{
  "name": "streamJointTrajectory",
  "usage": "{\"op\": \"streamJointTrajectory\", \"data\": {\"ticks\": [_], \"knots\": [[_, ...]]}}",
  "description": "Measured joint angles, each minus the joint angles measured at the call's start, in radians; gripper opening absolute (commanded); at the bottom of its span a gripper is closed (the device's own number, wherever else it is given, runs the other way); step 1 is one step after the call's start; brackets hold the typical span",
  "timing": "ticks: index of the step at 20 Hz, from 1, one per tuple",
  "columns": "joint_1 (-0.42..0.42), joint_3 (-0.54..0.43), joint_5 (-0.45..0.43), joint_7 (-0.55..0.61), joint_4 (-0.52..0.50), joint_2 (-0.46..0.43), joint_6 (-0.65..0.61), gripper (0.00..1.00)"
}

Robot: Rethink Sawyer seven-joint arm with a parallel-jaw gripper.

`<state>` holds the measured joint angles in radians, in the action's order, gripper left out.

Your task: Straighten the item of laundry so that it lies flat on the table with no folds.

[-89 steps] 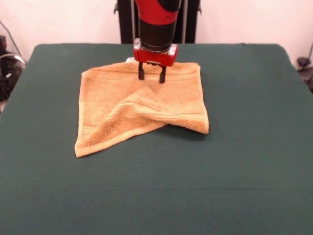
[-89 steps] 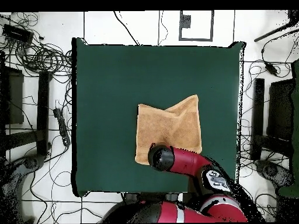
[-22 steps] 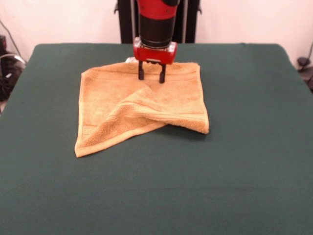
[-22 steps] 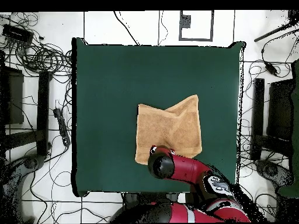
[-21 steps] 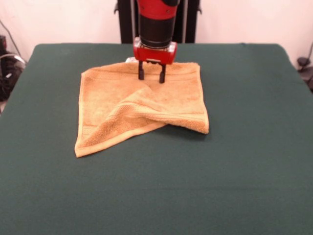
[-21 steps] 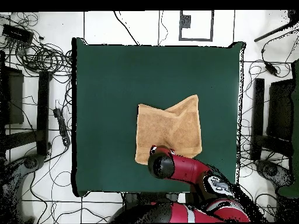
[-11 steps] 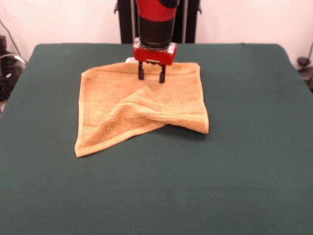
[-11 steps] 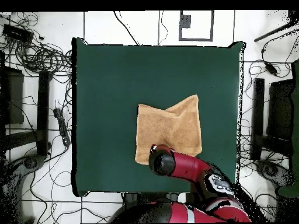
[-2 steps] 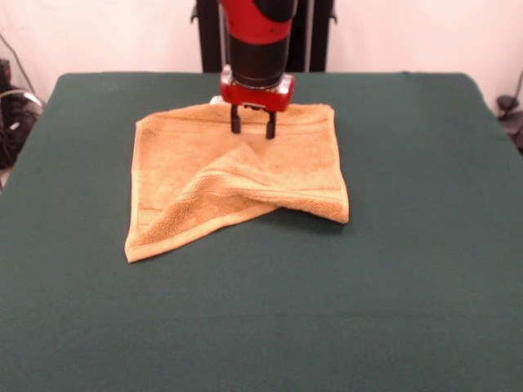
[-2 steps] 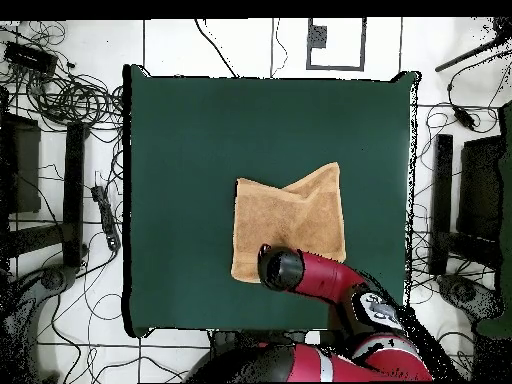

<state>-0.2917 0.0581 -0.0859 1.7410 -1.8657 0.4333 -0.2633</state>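
Your gripper (image 9: 252, 130) hangs over the towel (image 9: 237, 180) near its upper edge in the front view, jaws parted and holding nothing. The towel lies centre-left on the green surface (image 9: 409, 245), its lower edge rucked up towards the middle. You look set to choose a grasp; next, reach that rucked edge and draw it outward.

Off the desk's (image 10: 200, 110) left edge in the overhead view, tangled black cables (image 10: 70, 95) sprawl over a white tiled floor (image 10: 240, 40). A dark framed square (image 10: 335, 43) lies past the far edge. Dark stands (image 10: 442, 200) sit beside the right edge, more cables (image 10: 450, 110) around them.
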Motion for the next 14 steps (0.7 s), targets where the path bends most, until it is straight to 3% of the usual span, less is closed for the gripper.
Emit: {"op": "streamJointTrajectory", "data": {"ticks": [14], "knots": [[0.0,0.0,0.026,0.0,0.054,-0.018,-0.115,1.0]]}}
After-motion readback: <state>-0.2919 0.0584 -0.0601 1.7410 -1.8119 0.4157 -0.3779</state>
